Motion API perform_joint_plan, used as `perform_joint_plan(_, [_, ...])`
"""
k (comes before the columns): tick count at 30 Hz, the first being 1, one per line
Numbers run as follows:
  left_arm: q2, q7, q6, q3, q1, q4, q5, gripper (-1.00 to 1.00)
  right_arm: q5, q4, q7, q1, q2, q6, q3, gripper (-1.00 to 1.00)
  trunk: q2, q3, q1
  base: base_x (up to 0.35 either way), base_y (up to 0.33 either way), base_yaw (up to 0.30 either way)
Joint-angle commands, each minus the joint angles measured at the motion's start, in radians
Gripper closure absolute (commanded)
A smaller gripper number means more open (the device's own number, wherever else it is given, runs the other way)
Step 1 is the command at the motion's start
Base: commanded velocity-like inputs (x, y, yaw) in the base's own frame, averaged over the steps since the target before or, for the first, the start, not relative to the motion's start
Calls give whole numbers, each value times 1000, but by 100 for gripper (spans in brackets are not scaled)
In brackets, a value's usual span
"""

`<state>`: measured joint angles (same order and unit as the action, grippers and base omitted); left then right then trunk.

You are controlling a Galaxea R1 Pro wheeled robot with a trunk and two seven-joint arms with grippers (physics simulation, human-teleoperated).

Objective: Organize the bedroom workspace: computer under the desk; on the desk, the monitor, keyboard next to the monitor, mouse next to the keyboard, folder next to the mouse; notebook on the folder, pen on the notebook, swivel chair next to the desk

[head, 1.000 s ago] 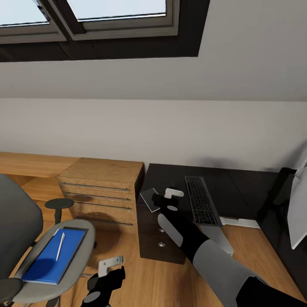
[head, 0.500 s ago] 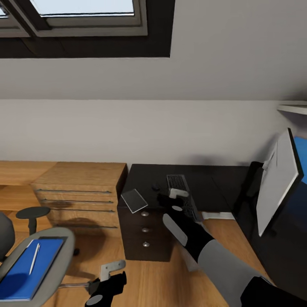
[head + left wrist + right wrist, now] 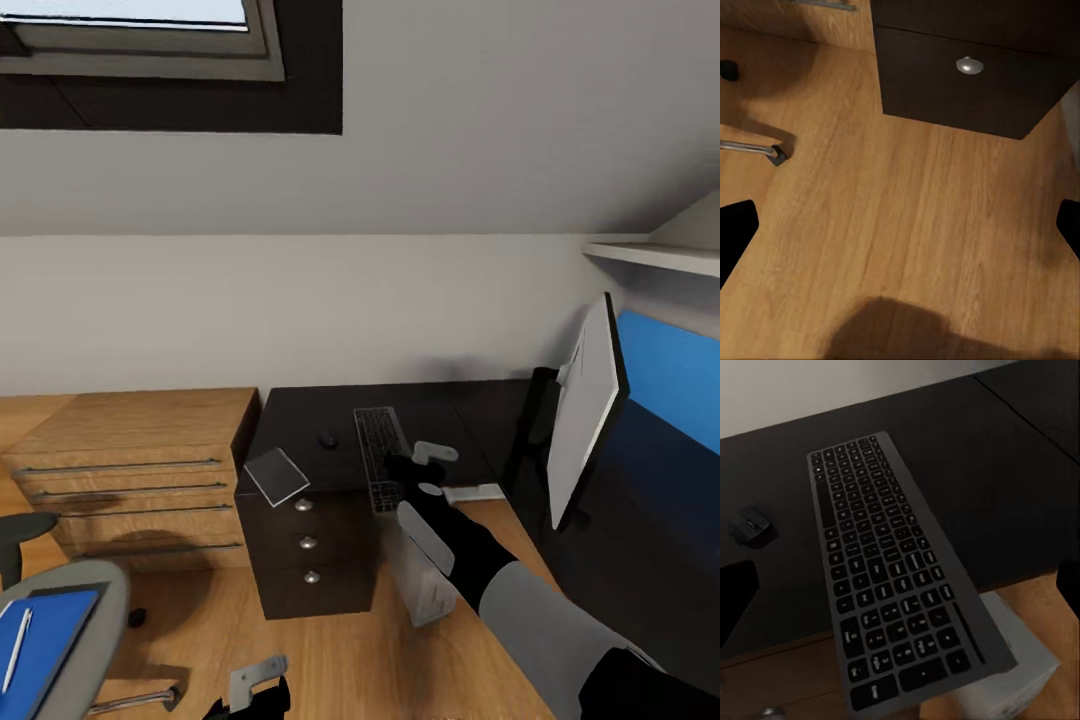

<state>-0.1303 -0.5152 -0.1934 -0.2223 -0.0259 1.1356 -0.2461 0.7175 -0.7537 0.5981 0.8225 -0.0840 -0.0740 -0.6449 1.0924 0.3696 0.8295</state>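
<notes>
A light-wood drawer chest with bar handles stands just beside the black pedestal, on the wood floor. A skylight sits in the sloped ceiling. A white shelf hangs above a blue wall panel.

Black right hand, grey finger, grey-and-black forearm.

You're in attic bedroom-office: sloped white ceiling, skylight, wood floor, black desk with monitor, keyboard

keyboard 1 | mouse 1 | monitor 1 | notebook 1 | folder 1 | pen 1
</notes>
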Motion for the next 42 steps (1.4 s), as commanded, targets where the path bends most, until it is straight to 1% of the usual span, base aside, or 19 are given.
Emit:
perform_joint_plan(1, [2, -6, 30, -2, 0, -25, -6, -100, 2, -1, 7, 1, 1, -3, -4, -100, 1, 1, 0, 0, -1, -259])
perform_joint_plan(3, [8, -6, 87, -2, 0, -84, -5, -100, 2, -1, 7, 1, 4, 0, -4, -100, 1, 1, 0, 0, -1, -260])
perform_joint_plan(4, [16, -6, 131, -3, 0, -147, -5, -100, 2, -1, 7, 1, 5, 2, -4, -100, 1, 1, 0, 0, 0, -260])
perform_joint_plan(12, [53, -5, 257, 1, 0, -386, -4, -100, 2, 0, 6, 1, 12, 6, -4, -100, 1, 1, 0, 0, 0, -260])
perform_joint_plan(13, [58, -5, 276, 1, 0, -411, -4, -100, 2, 0, 6, 1, 13, 6, -4, -100, 1, 1, 0, 0, 0, -260])
perform_joint_plan(14, [65, -5, 317, 0, 0, -452, -5, -100, 2, 1, 7, 1, 14, 7, -4, -100, 1, 1, 0, 0, 0, -261])
perform_joint_plan(15, [68, -5, 339, 0, 0, -469, -5, -100, 2, 1, 7, 1, 15, 7, -4, -100, 1, 1, 0, 0, 0, -261])
perform_joint_plan(16, [72, -5, 395, -4, 0, -502, -4, -100, 2, 3, 7, 1, 16, 11, -4, -100, 1, 1, 0, 0, 0, -261])
perform_joint_plan(18, [74, -5, 428, -6, 0, -524, -4, -100, 2, 4, 6, 1, 17, 23, -4, -100, 1, 1, 0, 0, 0, -261])
perform_joint_plan(21, [76, -5, 451, -8, 0, -553, -4, -100, 2, 6, 7, 1, 18, 43, -4, -100, 1, 1, 0, 32, -19, -261])
perform_joint_plan(26, [79, -5, 466, -8, 0, -575, -4, -100, 2, 6, 8, 1, 20, 57, -5, -100, 1, 1, 0, 189, -92, -261])
perform_joint_plan(31, [78, -6, 472, -7, 0, -580, -4, -100, 2, 7, 8, 1, 21, 60, -8, -100, 1, 1, 0, 167, -40, -261])
perform_joint_plan(42, [77, -7, 473, -6, 0, -580, -5, -100, 2, 7, 12, 1, 21, 60, -9, -100, 1, 1, 0, 11, -2, -261])
